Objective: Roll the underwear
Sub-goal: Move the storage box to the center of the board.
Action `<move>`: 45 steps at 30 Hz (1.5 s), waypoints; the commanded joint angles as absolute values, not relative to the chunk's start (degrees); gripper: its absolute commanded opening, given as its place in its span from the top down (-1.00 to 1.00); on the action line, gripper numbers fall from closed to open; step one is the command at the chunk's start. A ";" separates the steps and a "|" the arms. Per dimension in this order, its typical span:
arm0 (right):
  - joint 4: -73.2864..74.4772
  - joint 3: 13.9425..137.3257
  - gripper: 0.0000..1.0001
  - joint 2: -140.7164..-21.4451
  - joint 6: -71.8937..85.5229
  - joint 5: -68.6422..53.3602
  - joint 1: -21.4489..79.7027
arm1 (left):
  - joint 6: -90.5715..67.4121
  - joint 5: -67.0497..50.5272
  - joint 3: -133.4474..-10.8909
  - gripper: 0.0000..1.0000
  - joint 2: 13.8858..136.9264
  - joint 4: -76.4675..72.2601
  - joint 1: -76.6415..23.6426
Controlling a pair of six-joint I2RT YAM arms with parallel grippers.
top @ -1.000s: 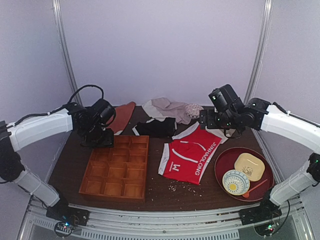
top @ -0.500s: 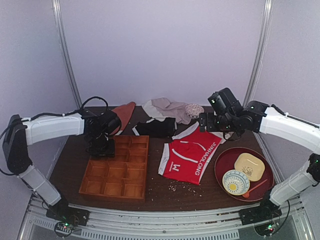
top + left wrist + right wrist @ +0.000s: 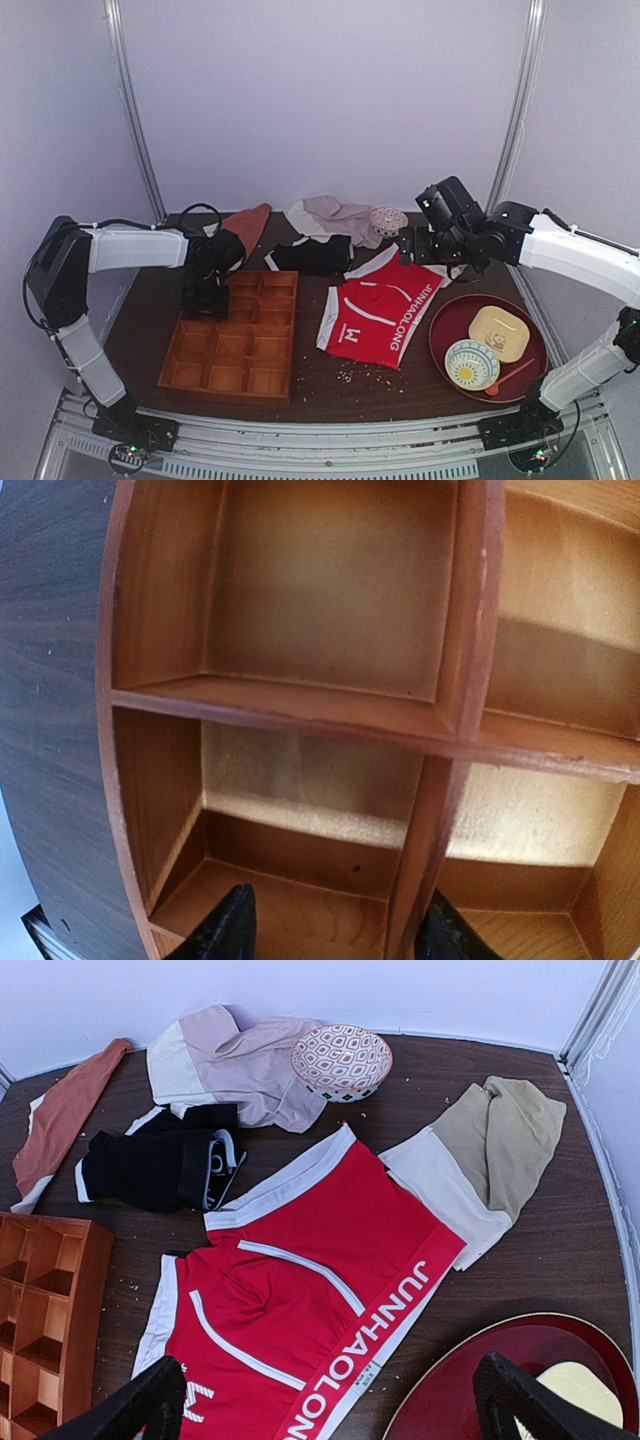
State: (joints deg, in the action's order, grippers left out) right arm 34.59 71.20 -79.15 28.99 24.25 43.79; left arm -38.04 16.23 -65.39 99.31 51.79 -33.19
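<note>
The underwear [image 3: 380, 312] is red with white stripes and white lettering. It lies flat on the dark table between the wooden tray and the red plate, and it fills the lower middle of the right wrist view [image 3: 310, 1290]. My right gripper [image 3: 437, 247] hangs above its far edge, open [image 3: 335, 1405], with nothing between its fingers. My left gripper [image 3: 205, 297] is down at the far left corner of the wooden tray [image 3: 235, 335]. It is open [image 3: 340, 935], holds nothing, and a tray divider [image 3: 425, 830] stands between its fingertips, close to the right one.
Black briefs [image 3: 150, 1170] lie just beyond the underwear. A beige garment [image 3: 480, 1160] touches its right corner. A patterned bowl [image 3: 342, 1060], a pinkish-grey garment [image 3: 230, 1060] and a rust garment [image 3: 65, 1110] lie at the back. The red plate [image 3: 450, 320] carries a yellow dish [image 3: 498, 333] and a bowl [image 3: 471, 364].
My left arm has reached right and toward the near edge, bringing its gripper down onto the tray's far left corner. My right gripper shifted slightly left at first, then held still.
</note>
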 commanded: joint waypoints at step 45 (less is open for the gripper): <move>32.12 74.60 -0.97 -87.27 24.87 7.62 45.53 | -18.19 21.27 -73.95 -0.32 94.04 56.65 -16.22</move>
State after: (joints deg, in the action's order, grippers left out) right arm 30.87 73.84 -88.77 25.43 7.22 45.21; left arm -13.89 24.18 -69.28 98.30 52.29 -14.35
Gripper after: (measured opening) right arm 0.982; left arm 0.650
